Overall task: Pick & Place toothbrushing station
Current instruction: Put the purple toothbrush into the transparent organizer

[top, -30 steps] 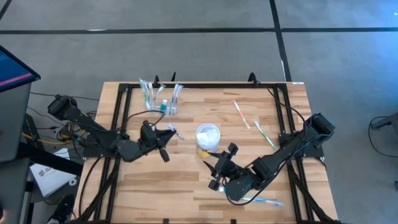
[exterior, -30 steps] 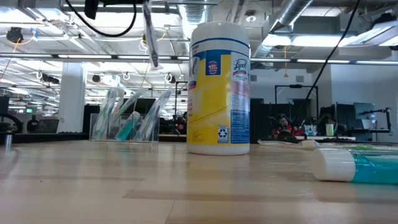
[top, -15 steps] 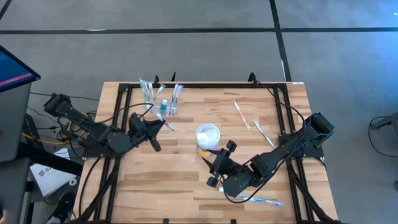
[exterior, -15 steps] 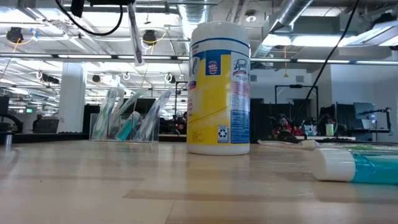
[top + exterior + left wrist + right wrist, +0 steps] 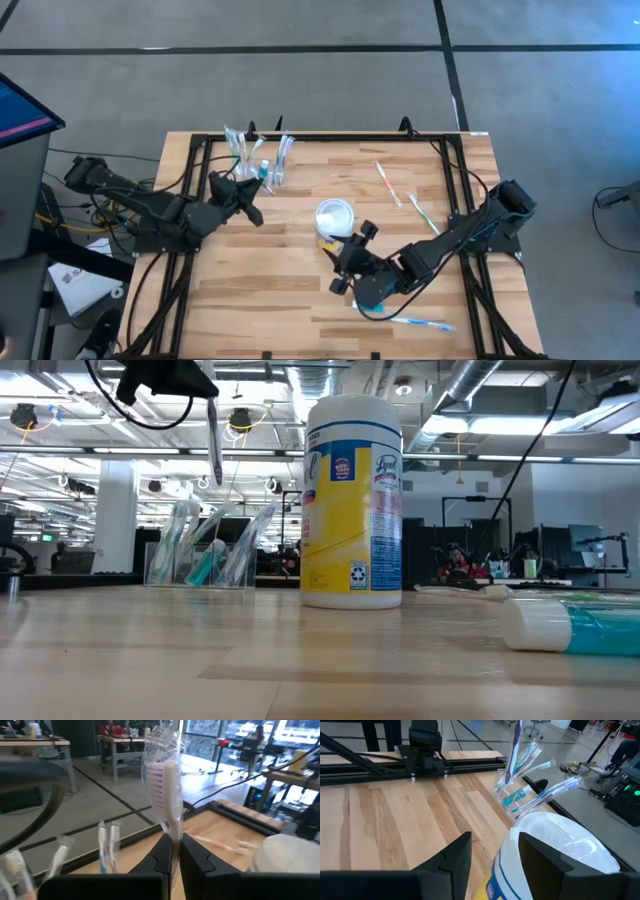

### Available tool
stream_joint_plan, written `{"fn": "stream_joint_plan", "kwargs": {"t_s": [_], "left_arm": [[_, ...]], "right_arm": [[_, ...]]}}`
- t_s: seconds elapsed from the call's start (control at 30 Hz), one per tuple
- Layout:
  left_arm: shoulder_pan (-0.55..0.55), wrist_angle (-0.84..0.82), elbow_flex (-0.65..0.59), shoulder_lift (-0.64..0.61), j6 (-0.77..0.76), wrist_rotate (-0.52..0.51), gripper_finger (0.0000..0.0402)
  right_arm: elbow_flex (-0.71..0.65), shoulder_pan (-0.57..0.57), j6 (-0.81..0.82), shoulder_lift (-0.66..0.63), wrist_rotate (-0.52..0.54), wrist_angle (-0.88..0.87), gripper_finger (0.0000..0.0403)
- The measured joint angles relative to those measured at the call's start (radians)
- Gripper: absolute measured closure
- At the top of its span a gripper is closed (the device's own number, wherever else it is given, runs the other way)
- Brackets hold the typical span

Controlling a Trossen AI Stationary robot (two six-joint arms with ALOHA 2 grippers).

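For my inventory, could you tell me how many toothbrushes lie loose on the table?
3: pink toothbrush and green toothbrush at right rear, blue toothbrush near the front edge; arms may hide others.

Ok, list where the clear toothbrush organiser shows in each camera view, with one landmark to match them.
High view: toothbrushing station at the table's far edge, left of centre.
Low view: left of middle, behind the table surface.
Left wrist view: lower left; only its wrapped brushes show.
Right wrist view: upper right of centre.
Landmark: the white-lidded yellow wipes tub.
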Motion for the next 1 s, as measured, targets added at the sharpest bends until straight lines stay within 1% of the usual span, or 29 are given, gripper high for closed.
{"fn": "stream_joint_plan", "kwargs": {"t_s": [0.23,0.37,0.5,0.57,0.77,1.0], "left_arm": [[0.074,-0.013,0.000,-0.003,0.047,0.004,0.0396],[0.137,-0.080,0.000,-0.003,0.043,0.011,0.0396],[0.217,-0.136,0.000,-0.028,0.025,0.084,0.0396],[0.251,-0.175,0.000,-0.045,0.023,0.106,0.0396],[0.336,-0.202,-0.005,-0.095,0.019,0.148,0.0396],[0.443,-0.216,-0.100,-0.141,-0.025,0.214,0.0396]], "right_arm": [[0.000,-0.033,0.000,0.000,-0.017,-0.031,0.0247],[0.000,-0.047,0.000,0.000,-0.017,-0.031,0.0250],[0.000,-0.064,0.000,0.000,-0.017,-0.036,0.0253],[0.000,-0.074,0.000,0.000,-0.017,-0.039,0.0252],[0.000,-0.099,-0.001,0.000,-0.017,-0.053,0.0248],[0.000,-0.130,-0.026,0.000,-0.017,-0.065,0.0253]]}}
